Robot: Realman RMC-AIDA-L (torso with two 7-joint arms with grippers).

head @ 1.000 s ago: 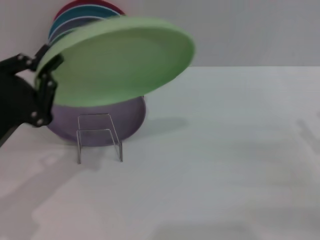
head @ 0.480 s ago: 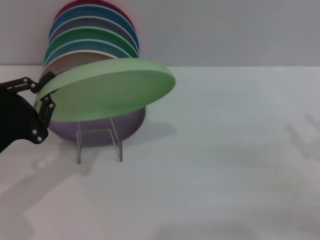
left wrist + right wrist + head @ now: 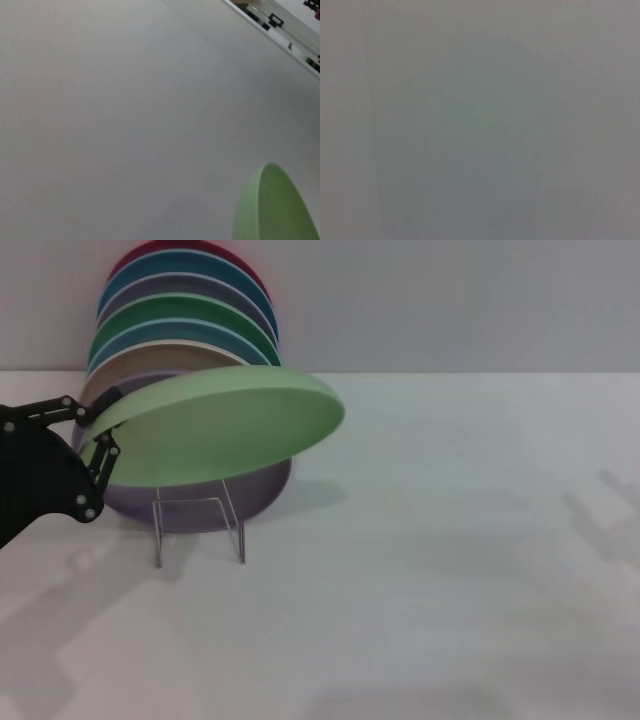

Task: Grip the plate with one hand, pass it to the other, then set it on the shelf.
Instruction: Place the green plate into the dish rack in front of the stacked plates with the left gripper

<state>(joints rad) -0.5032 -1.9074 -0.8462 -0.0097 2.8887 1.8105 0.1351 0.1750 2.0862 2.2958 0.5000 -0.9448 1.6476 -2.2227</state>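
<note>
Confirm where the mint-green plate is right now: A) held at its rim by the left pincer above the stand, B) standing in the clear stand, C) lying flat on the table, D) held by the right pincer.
A: the left pincer clamps the plate by its rim, in the air above the clear stand.

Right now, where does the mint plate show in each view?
Head: plate left of centre, tilted, above the stand, its rim in the left pincer.
Left wrist: only its edge, lower right corner.
Right wrist: not in it.
Shared landmark: the white table.
</note>
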